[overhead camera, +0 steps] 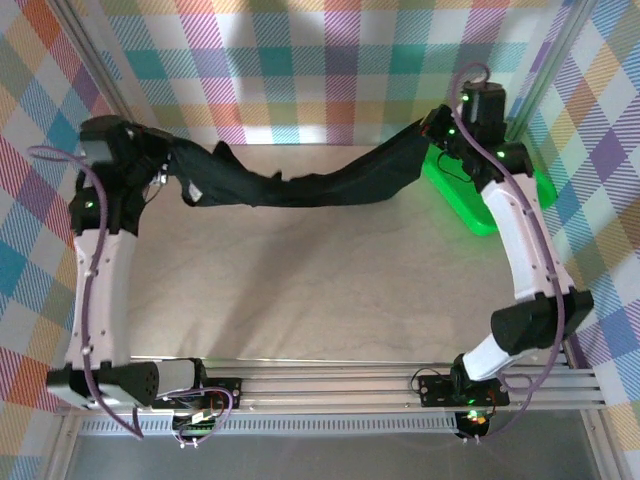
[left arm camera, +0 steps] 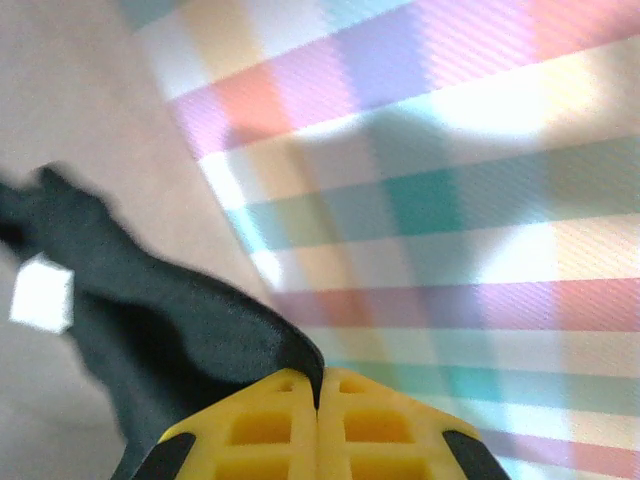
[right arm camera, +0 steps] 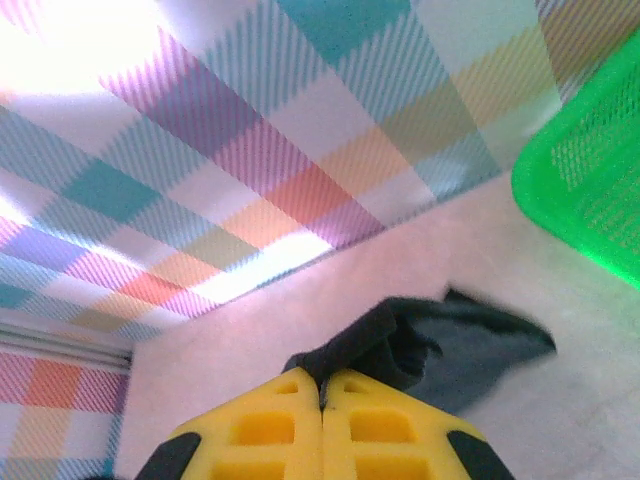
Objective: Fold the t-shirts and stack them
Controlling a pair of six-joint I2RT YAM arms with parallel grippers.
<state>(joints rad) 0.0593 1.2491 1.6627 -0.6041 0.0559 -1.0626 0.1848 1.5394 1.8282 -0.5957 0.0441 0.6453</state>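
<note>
A black t-shirt (overhead camera: 300, 185) hangs stretched in the air across the far half of the table, sagging in the middle. My left gripper (overhead camera: 165, 170) holds its left end; in the left wrist view the yellow fingers (left arm camera: 290, 430) are shut on a black cloth edge (left arm camera: 170, 320), and my left gripper (left arm camera: 320, 395) points at the checked wall. My right gripper (overhead camera: 435, 130) holds the right end. In the right wrist view my right gripper (right arm camera: 322, 392) is shut on a bunched fold of the t-shirt (right arm camera: 440, 345).
A green mesh basket (overhead camera: 485, 195) stands at the far right, partly under the right arm, and shows as a green basket (right arm camera: 590, 180) in the right wrist view. Checked walls enclose the table (overhead camera: 300, 290) on three sides. A metal rail runs along the near edge.
</note>
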